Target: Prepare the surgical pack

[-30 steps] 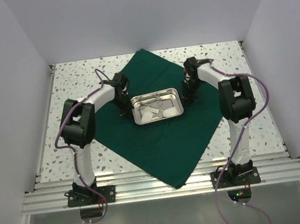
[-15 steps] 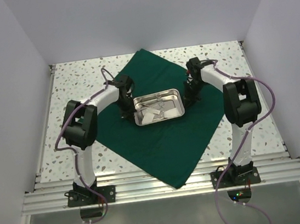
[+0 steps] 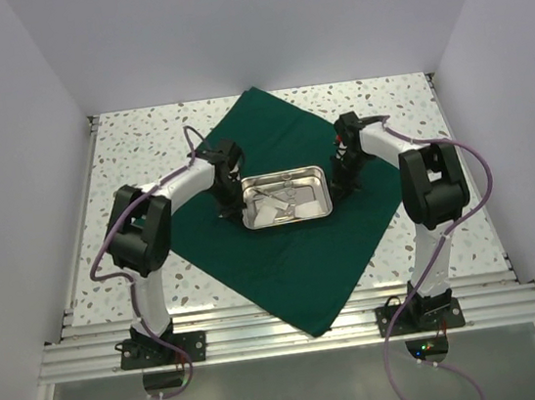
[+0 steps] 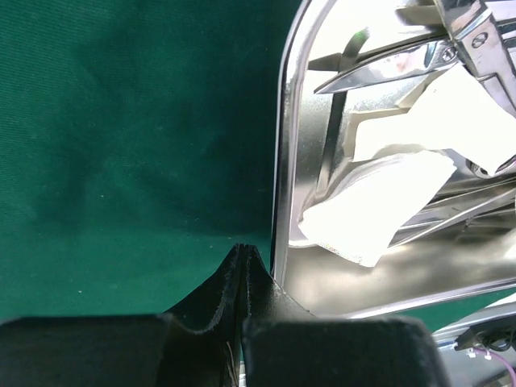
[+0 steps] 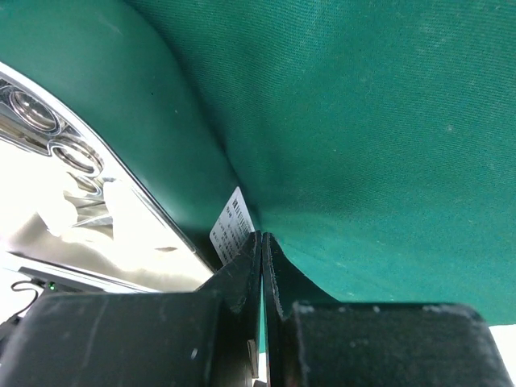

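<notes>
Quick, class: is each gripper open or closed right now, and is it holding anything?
Left gripper: closed, holding nothing, tips beside the tray.
Right gripper: closed, holding nothing, tips over the drape beside the tray.

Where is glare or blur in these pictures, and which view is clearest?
Left wrist: glare bleaches the white pad and streaks the steel tray; the fingers dark and soft. Right wrist: the tray is washed out, the green drape's weave sharp. Top external: evenly lit, clearest.
</notes>
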Controlling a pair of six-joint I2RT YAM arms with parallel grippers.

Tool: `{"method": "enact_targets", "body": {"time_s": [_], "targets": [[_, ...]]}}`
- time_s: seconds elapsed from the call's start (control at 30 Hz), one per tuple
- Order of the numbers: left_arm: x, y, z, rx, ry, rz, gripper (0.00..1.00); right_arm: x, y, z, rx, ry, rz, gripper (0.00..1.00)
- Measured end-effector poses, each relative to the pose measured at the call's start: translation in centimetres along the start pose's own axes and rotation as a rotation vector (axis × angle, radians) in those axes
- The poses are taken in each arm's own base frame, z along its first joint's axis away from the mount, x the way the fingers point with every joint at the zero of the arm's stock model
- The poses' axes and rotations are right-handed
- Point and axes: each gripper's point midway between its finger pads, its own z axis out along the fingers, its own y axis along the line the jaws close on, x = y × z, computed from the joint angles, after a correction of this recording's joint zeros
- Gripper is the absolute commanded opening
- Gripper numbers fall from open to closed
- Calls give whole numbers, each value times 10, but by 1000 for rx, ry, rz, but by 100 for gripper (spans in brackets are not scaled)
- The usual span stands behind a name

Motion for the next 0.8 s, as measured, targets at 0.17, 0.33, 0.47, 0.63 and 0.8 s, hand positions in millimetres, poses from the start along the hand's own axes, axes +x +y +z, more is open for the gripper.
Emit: {"method": "enact_targets", "body": {"time_s": [0.17, 0.33, 0.47, 0.63, 0.8], "targets": [[2, 1, 2, -1, 4, -7, 0, -2, 1, -2, 1, -4, -4, 0], [3, 2, 4, -1, 6, -7, 0, -19, 9, -10, 1, -46, -24, 0], [7, 3, 4, 4, 10, -7, 0, -30, 15, -12, -5, -68, -36, 0], [7, 2, 5, 9, 8, -5, 0, -29, 11, -6, 6, -52, -30, 0], [7, 2, 5, 10, 7, -5, 0, -17, 3, 3, 19, -17, -7, 0]]}}
